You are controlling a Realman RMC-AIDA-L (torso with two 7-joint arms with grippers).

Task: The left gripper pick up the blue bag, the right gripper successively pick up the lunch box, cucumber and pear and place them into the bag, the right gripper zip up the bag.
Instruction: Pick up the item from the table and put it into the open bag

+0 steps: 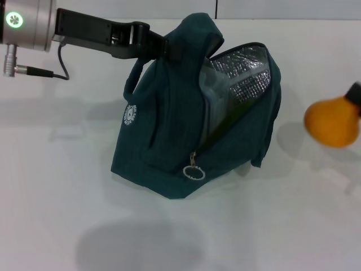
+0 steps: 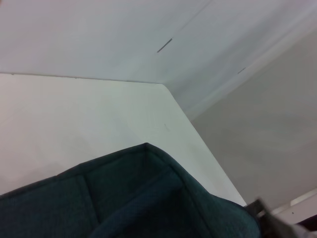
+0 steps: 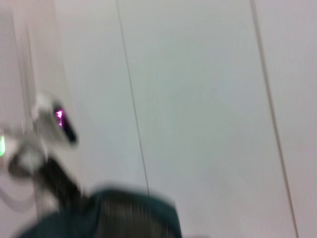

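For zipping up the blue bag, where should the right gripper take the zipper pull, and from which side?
Grip the ring zipper pull across its thin metal loop. It hangs at the low front end of the zipper on the blue bag, against the fabric. Coming from the front, the near side, probably suits, since the left gripper holds the bag's top.

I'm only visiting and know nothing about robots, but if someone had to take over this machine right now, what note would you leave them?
Left gripper: shut on the blue bag, holding its top up above the white table; the bag's mouth gapes, showing foil lining.
Right gripper: at the right edge, carrying the pear in the air, right of the bag.
Done: something clear and something dark green show inside the bag, likely the lunch box and cucumber.
Left: put the pear in, then zip the bag by its ring pull.
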